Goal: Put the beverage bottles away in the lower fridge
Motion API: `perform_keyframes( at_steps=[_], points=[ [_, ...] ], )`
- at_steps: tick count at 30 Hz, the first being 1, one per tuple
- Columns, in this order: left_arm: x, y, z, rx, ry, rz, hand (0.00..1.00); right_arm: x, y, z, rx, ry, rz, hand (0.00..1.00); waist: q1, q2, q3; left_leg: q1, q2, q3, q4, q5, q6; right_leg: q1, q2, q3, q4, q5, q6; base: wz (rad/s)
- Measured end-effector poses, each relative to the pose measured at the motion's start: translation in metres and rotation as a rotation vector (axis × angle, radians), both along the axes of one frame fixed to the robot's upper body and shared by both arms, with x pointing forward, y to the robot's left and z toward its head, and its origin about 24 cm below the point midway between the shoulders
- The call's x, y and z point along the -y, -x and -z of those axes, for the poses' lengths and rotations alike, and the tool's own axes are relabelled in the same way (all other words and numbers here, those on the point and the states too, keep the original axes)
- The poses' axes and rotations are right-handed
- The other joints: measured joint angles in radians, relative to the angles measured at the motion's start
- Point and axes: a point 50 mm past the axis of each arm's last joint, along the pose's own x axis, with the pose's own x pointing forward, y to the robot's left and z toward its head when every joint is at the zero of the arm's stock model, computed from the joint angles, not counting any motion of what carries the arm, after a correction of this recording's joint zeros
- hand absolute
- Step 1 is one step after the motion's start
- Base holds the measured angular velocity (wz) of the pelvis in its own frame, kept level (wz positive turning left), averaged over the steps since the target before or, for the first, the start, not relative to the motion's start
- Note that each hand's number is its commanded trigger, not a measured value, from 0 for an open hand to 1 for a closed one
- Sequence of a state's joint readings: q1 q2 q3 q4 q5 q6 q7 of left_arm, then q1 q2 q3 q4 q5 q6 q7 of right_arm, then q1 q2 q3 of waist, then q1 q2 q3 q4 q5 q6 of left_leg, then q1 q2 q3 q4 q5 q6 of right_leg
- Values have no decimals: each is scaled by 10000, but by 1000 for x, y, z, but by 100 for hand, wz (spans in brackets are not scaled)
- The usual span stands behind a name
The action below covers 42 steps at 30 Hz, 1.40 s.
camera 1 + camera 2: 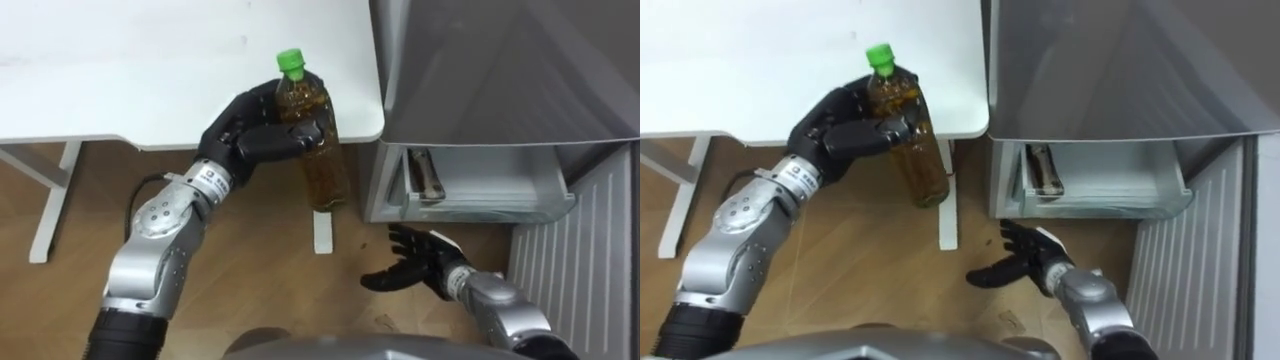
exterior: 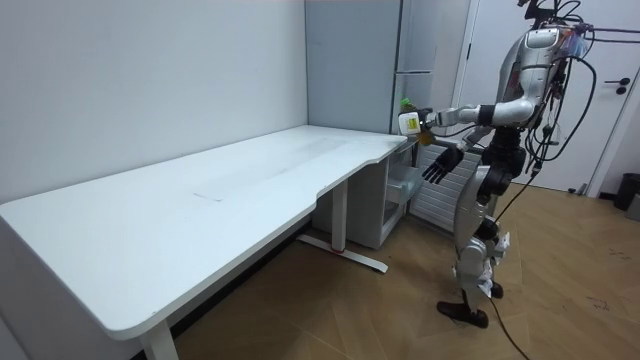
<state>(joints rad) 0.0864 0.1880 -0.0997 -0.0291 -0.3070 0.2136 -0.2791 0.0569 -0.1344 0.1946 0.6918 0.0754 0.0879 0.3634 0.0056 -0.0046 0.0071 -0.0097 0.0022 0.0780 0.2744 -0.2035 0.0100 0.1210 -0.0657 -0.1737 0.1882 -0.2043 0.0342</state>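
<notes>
Left arm: it reaches forward from 7 o'clock of the eye view, with the elbow low and the forearm rising toward the middle.
Left hand (image 1: 252, 135): its fingers and thumb are wrapped tight round the bottle, gripping it from the bottle's 9 o'clock side.
Bottle (image 1: 327, 168): this brown drink is held in the air, cap up and nearly upright. It sits just left of 12 o'clock in the view, by the table corner nearest the fridge, and it is not in the drawer.
Cap (image 1: 290, 62): green, at the bottle's top.
Right arm: it comes in low from 5 o'clock.
Right hand (image 1: 412, 262): its fingers are spread and loose and hold nothing. It hangs over the wooden floor, just at 6 o'clock of the open drawer.
Table (image 1: 140, 70): white, filling 10 to 12 o'clock.
Fridge (image 1: 500, 70): grey, at 2 o'clock, just beside the table.
Lower drawer (image 1: 490, 195): it is pulled out at 3 o'clock, and a dark item (image 1: 425, 175) lies along its left side. I cannot tell what the item is.
Stance: in the room view the robot stands upright at the table's far end, facing the fridge, with its left arm out level.
Count: two hands, one bottle, one cap, one table, one fridge, one open drawer, one dark item.
</notes>
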Motion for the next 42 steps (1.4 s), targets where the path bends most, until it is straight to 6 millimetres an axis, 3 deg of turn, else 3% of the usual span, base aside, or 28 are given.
perform_keyframes(
  at_steps=[14, 26, 30, 33, 42],
  points=[
    [2, 5, 4, -89, -300, 686, 100, -29, -21, -38, 1356, -2921, -1969, 0, 13, -165, 98, 32, 1, -19, -47, 0, -1, 63, -6, -100, -14, 0, 1, 1],
    [0, 10, 15, -562, -385, 966, 100, -36, -21, -48, 1335, -4863, -2187, 0, 30, -140, 95, -166, 2, -138, 11, -1, -4, -34, 2, -236, -16, 0, 1, 2],
    [1, 14, 28, -1151, -444, 1092, 100, -40, -17, -49, 1237, -5633, -2092, 0, 131, -81, 55, -159, 1, -131, 11, -2, -4, -23, 1, -239, -13, 1, 1, 0],
    [3, 16, 33, -1349, -512, 1331, 100, -40, -9, -46, 967, -5909, -1999, 0, 288, -69, 46, -153, -2, -129, 58, -1, -4, -24, -4, -238, -10, 0, 0, 0],
    [3, 19, 38, -1484, -727, 1499, 100, -39, -6, -46, 779, -6048, -2091, 0, 279, -35, 50, -168, 5, -148, 156, -3, -2, 22, 0, -247, 0, 5, -6, 0]
  ],
)
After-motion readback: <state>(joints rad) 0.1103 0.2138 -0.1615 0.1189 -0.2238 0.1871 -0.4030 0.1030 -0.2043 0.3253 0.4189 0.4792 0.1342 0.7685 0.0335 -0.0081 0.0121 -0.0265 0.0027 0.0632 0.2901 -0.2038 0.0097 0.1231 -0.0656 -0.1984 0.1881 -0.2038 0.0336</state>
